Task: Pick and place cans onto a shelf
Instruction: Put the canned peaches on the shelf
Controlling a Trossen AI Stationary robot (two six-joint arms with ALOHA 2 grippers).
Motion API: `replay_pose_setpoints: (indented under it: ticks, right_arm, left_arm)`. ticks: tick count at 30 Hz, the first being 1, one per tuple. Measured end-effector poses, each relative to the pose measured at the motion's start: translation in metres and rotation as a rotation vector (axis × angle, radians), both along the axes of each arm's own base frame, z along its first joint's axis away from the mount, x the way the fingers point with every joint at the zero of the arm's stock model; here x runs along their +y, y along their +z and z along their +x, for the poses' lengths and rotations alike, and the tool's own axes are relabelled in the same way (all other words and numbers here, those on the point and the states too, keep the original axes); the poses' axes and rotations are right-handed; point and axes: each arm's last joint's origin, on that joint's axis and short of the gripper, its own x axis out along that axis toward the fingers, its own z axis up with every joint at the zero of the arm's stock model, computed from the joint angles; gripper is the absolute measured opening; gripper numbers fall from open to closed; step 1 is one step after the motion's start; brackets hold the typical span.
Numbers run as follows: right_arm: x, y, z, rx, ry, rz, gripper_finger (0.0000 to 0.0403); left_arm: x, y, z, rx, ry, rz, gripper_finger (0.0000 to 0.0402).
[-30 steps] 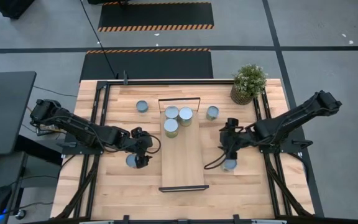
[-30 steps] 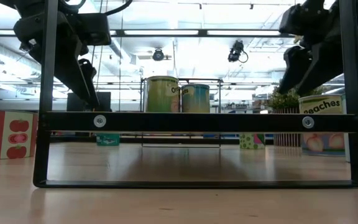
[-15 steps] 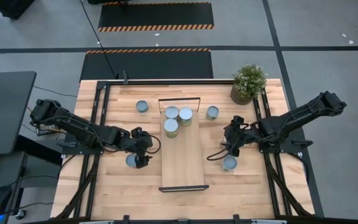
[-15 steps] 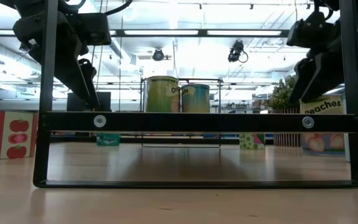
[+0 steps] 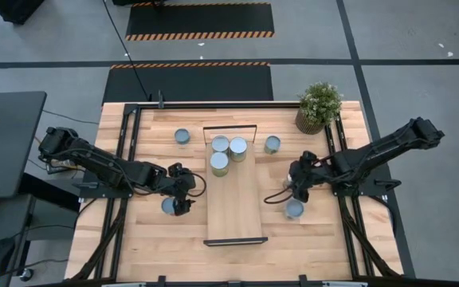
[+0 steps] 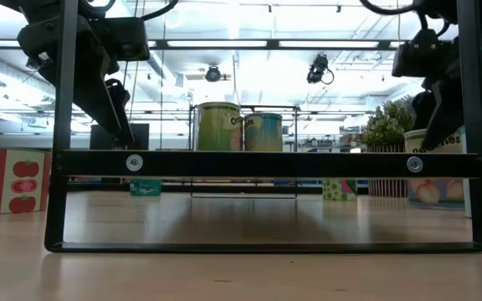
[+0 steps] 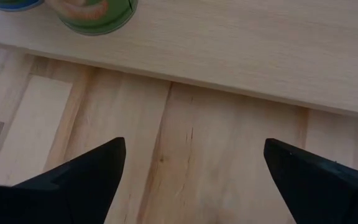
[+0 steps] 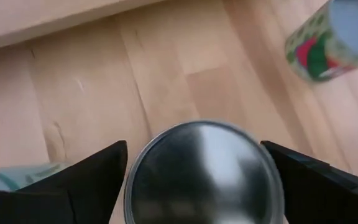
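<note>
The shelf (image 5: 233, 199) lies along the table's middle, with three cans (image 5: 220, 163) standing on its far end. My right gripper (image 8: 194, 144) is open, slanting down, just above a can (image 8: 204, 168) that stands on the table right of the shelf (image 5: 294, 209). Its fingers stand either side of the silvery top without touching it. My left gripper (image 7: 195, 142) is open over bare table by the shelf's left edge, with a can (image 5: 168, 206) just to its left. Two more cans (image 5: 182, 136) (image 5: 272, 144) stand on the far table.
A potted plant (image 5: 319, 106) stands at the far right corner. The shelf's black end frame (image 6: 266, 163) crosses the low view. A green and red can (image 8: 331, 40) shows beyond my right gripper. Bare wood lies on the shelf's near half and along the table's near edge.
My right gripper has drawn a little toward the table's right edge and sunk slightly over the can beside the shelf, rolling about its own pointing line. It has stayed open. No can has moved.
</note>
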Motion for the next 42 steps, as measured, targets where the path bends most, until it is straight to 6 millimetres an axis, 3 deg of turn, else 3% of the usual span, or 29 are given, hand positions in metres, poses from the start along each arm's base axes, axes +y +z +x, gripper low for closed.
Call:
replay_pose_setpoints:
  ticks: [12, 21, 29, 36, 42]
  right_arm:
    - [-0.001, -0.01, 0.011, 0.059, 0.05, 0.014, 0.0323]
    - [-0.007, 0.016, 0.032, -0.085, 0.133, -0.082, 0.0328]
    - [-0.015, 0.048, 0.064, -0.245, 0.24, -0.121, 0.0327]
    - [-0.011, 0.055, 0.104, -0.222, 0.349, -0.15, 0.0327]
    - [-0.008, 0.05, 0.134, -0.174, 0.418, -0.181, 0.0328]
  left_arm:
    - [0.0, 0.0, 0.0, -0.001, 0.002, 0.0, 0.0389]
    - [0.0, 0.0, 0.001, -0.008, 0.003, -0.002, 0.0389]
    - [0.0, 0.001, 0.002, -0.023, 0.003, -0.006, 0.0389]
    - [0.0, 0.001, 0.002, -0.023, 0.002, -0.005, 0.0389]
    - [0.0, 0.001, 0.002, -0.024, 0.001, -0.005, 0.0389]
